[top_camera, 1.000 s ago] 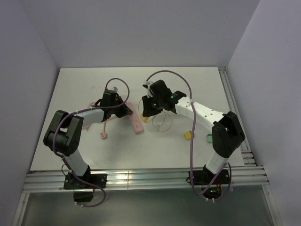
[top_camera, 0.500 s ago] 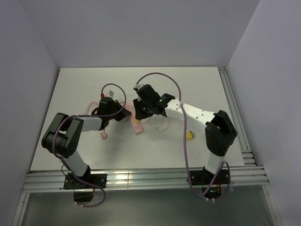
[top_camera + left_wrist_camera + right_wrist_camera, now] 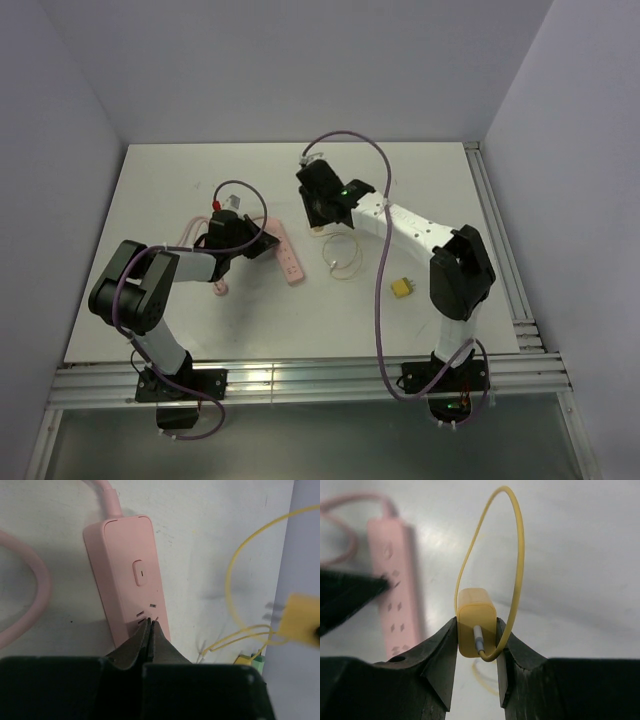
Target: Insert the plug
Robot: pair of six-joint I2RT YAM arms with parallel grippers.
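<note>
Right wrist: right gripper [image 3: 476,630] clamped on yellow plug [image 3: 476,611]; left gripper [image 3: 150,624] fully closed, empty, tips over pink power strip [image 3: 125,570].

Small yellow block [image 3: 403,287], white table [image 3: 420,180]

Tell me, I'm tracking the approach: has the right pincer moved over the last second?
Yes. In the top view the right pincer has shifted away from the long pink plastic power strip toward the table's far edge, with its yellow plastic plug.
</note>
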